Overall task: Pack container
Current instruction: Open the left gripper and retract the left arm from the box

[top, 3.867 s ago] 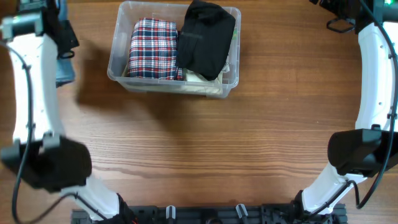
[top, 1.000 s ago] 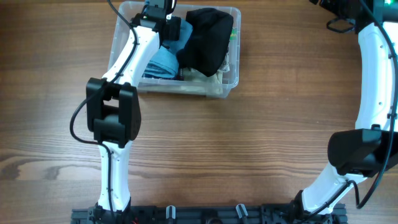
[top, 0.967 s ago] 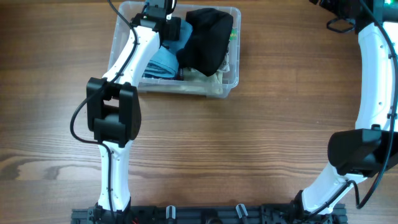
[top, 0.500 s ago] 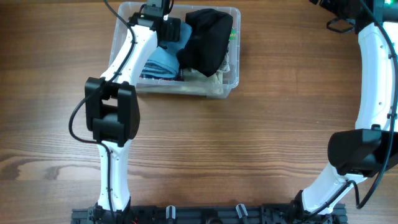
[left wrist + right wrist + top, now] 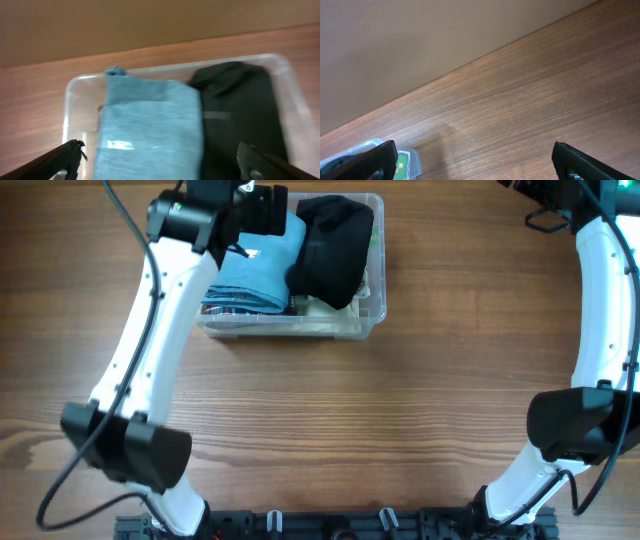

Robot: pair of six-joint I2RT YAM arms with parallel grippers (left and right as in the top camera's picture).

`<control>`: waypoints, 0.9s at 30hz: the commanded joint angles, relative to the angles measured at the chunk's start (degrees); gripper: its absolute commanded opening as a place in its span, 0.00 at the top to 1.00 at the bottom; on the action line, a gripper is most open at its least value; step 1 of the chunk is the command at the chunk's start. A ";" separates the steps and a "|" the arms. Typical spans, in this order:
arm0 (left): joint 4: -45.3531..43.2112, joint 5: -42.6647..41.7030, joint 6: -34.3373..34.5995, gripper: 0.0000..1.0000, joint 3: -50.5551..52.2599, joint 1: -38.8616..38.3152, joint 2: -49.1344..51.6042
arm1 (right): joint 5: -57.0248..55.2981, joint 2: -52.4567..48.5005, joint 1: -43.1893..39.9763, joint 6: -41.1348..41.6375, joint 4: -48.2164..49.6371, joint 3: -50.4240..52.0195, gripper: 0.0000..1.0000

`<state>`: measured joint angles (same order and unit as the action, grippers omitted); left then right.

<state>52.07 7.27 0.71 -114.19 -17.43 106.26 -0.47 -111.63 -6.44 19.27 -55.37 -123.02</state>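
Wide open, that is how the left gripper point(image 5: 159, 148) stands, its two black fingertips point(image 5: 70, 152) spread far apart with nothing between them, hanging above the light blue folded cloth point(image 5: 150, 130). That cloth lies flat in the left half of the clear plastic rectangular container point(image 5: 68, 102), and right against it, filling the right half, sits the black folded cloth point(image 5: 235, 110). From overhead the left gripper point(image 5: 262, 210) is over the container's far-left corner, its white arm sweeping down the left side of the picture. The container point(image 5: 290, 330) itself sits at the far middle of the brown wooden table point(image 5: 350, 430), with the blue cloth point(image 5: 255, 265) and the black cloth point(image 5: 330, 240) bulging above its rim, and some pale fabric point(image 5: 330, 310) showing under the black one. Over to the right gripper point(image 5: 473, 147): its jaws also gape wide and hold nothing, above bare wood well to the right of the container, whose rounded clear corner point(image 5: 357, 149) just peeks in at the lower left of the right wrist view.
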 commanded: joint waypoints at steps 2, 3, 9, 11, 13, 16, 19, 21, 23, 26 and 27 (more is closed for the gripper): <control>0.13 -4.92 -0.24 0.00 0.48 -4.90 -5.38 | -0.76 -0.55 0.15 0.42 0.09 0.04 0.00; 0.22 -4.87 -0.24 0.00 0.48 -6.08 -5.84 | -0.76 -0.55 0.15 0.39 0.09 0.04 0.01; 5.27 -2.69 -0.24 0.00 0.50 -9.38 -6.58 | -0.76 -0.55 0.15 0.39 0.09 0.04 0.00; 6.21 -1.84 -0.22 0.00 0.50 -8.48 -7.93 | -0.76 -0.55 0.15 0.39 0.09 0.04 0.00; 7.48 -1.86 0.07 0.00 0.50 -7.26 -10.67 | -0.76 -0.55 0.15 0.37 0.09 0.04 0.00; 11.43 -1.84 0.17 0.00 0.50 -5.11 -15.32 | -0.76 -0.55 0.15 0.39 0.09 0.04 0.00; 13.33 -1.90 0.20 0.00 0.74 -1.16 -20.24 | -0.76 -0.55 0.15 0.39 0.11 0.04 0.00; 12.83 -2.32 0.17 0.00 1.68 1.57 -23.32 | -0.76 -0.55 0.15 0.39 0.09 0.04 0.00; 8.02 -4.33 0.17 0.00 6.34 5.73 -28.85 | -0.76 -0.55 0.15 0.37 0.09 0.04 0.00; -3.17 -8.15 0.17 0.00 17.46 10.34 -36.81 | -0.76 -0.55 0.15 0.37 0.09 0.04 0.00; -7.02 -9.35 0.17 0.00 21.62 11.45 -39.36 | -0.76 -0.55 0.13 0.39 0.09 0.04 0.00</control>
<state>52.23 2.79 0.73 -102.91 -9.61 73.67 -0.47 -111.63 -6.44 19.29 -55.44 -123.02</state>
